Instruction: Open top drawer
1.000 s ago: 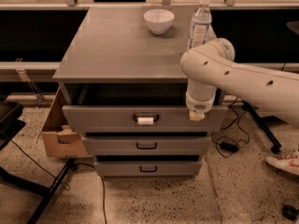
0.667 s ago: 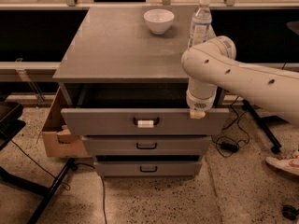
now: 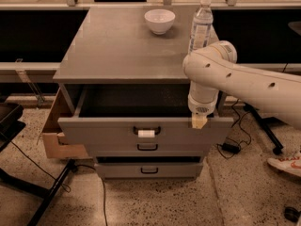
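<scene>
The top drawer (image 3: 108, 133) of the grey cabinet stands pulled out toward me, and its dark speckled inside (image 3: 131, 102) shows. Its black handle with a small white tag (image 3: 146, 133) is at the middle of the front panel. My gripper (image 3: 198, 120) hangs from the white arm at the drawer's right end, its tan tip touching the top edge of the front panel. Two shallower drawers (image 3: 147, 147) with plain black handles sit shut below.
A white bowl (image 3: 159, 20) and a clear water bottle (image 3: 201, 26) stand on the cabinet top (image 3: 117, 46). A cardboard box (image 3: 52, 131) sits left of the cabinet. Cables and a chair base lie at the right, a shoe (image 3: 285, 165) at far right.
The top drawer has slid further out toward me, showing more of its inside. My gripper is still at its front panel.
</scene>
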You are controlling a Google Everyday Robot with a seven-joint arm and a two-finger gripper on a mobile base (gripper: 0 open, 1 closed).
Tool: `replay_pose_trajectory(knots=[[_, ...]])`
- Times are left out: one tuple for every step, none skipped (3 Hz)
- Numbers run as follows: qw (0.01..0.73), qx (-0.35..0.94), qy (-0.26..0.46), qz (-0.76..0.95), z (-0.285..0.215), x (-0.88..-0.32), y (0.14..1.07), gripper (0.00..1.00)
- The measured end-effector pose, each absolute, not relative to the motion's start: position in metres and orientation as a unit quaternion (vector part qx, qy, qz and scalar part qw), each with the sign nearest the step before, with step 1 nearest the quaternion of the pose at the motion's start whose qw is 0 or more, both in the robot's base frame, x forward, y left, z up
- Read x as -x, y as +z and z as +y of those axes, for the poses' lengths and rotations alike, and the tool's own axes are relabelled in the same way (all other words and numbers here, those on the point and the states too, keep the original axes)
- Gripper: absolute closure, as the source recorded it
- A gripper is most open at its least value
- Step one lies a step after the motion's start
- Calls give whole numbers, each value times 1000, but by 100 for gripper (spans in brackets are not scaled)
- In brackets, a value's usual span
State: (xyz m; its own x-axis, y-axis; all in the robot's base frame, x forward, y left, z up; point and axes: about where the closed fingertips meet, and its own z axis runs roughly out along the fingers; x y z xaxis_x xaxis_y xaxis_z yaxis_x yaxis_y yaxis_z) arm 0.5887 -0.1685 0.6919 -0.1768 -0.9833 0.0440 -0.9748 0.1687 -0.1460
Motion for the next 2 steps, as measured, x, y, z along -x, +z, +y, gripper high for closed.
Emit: replay_pose_trajectory(knots=[[30,641,-70,764,-169,-589,692,0],[30,641,-70,764,-169,-589,692,0]])
